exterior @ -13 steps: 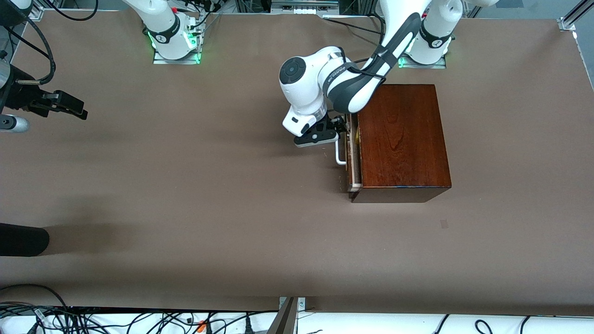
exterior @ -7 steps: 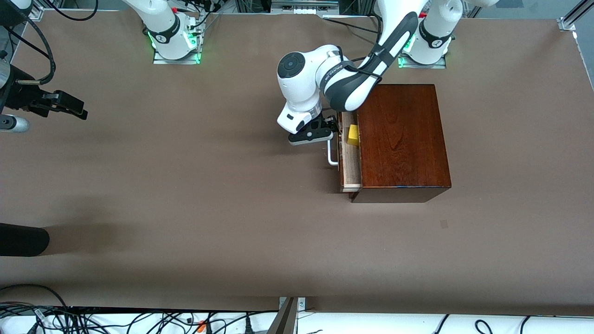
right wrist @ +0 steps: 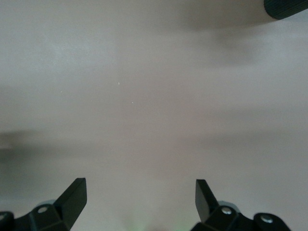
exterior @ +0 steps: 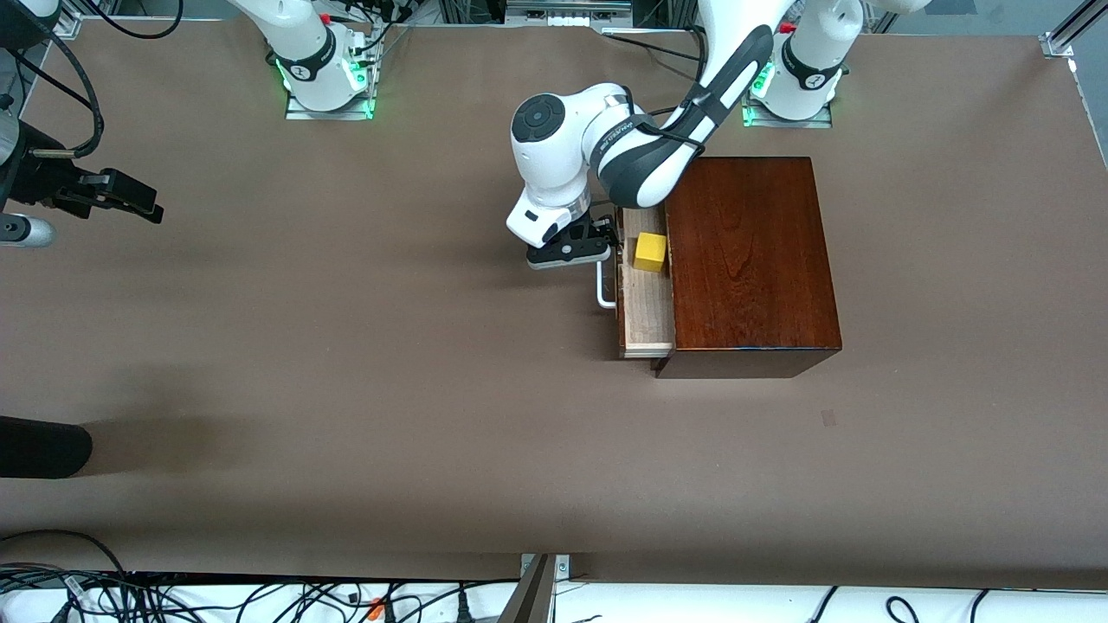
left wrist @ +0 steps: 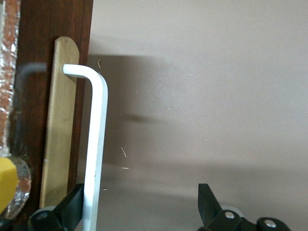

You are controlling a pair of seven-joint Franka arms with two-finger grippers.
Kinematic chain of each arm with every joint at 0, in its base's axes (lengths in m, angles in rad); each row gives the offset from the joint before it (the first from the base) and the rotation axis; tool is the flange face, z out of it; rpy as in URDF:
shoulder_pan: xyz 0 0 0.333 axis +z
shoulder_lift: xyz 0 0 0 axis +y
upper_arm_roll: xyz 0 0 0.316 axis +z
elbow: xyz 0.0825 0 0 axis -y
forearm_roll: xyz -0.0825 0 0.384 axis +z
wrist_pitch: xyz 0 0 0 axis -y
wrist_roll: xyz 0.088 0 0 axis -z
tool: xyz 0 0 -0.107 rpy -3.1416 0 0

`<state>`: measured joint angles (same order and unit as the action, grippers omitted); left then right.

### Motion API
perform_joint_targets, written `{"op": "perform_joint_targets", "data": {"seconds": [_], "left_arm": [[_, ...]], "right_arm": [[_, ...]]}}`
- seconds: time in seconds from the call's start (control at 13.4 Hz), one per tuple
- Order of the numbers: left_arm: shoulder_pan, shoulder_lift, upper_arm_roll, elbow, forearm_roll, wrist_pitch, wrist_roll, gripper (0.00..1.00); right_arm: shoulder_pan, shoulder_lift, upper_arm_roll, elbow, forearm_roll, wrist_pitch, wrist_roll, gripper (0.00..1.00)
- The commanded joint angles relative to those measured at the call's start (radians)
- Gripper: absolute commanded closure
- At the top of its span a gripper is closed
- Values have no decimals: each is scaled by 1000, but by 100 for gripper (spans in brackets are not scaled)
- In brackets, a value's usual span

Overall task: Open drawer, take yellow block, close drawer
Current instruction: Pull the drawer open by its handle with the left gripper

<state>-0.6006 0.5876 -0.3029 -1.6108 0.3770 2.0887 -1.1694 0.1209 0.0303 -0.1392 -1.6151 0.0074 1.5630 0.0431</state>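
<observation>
The drawer [exterior: 647,311] stands partly pulled out of the dark mahogany box [exterior: 749,260], toward the right arm's end of the table. The yellow block [exterior: 650,253] sits in the tray, close to the box's edge; its corner [left wrist: 6,185] shows in the left wrist view. My left gripper [exterior: 595,240] is open at the white handle [exterior: 603,290]. One finger [left wrist: 72,204] is hooked inside the handle bar [left wrist: 96,144], and the other stands wide apart from it. My right gripper [exterior: 130,199] waits open above bare table at the right arm's end, its fingers [right wrist: 74,195] holding nothing.
A dark rounded object [exterior: 43,446] lies at the table's edge at the right arm's end, nearer the front camera. Cables run along the near table edge. Brown tabletop stretches between the drawer and the right gripper.
The drawer has slid farther out of the box, toward the right arm's end, with the left gripper moving along at the handle. The yellow block has come fully into sight. The right arm stayed still.
</observation>
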Motion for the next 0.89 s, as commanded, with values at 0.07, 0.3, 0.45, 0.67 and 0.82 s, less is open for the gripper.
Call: {"op": "perform_joint_targets", "data": {"seconds": [0.07, 0.3, 0.45, 0.67, 0.82], "left_arm": [[-31, 57, -1, 86, -27, 44, -10, 0], [-31, 57, -1, 88, -26, 44, -10, 0], [-31, 54, -1, 88, -24, 37, -3, 0], [-31, 43, -2, 88, -7, -5, 2, 0], [-31, 37, -5, 100, -6, -76, 60, 0]], "right_arm": [[-7, -6, 7, 6, 0, -3, -3, 0], [-7, -6, 7, 6, 2, -3, 4, 0], [-7, -6, 7, 6, 0, -3, 4, 0], [-7, -6, 7, 6, 2, -3, 6, 0], [-7, -6, 7, 6, 0, -4, 6, 0]]}}
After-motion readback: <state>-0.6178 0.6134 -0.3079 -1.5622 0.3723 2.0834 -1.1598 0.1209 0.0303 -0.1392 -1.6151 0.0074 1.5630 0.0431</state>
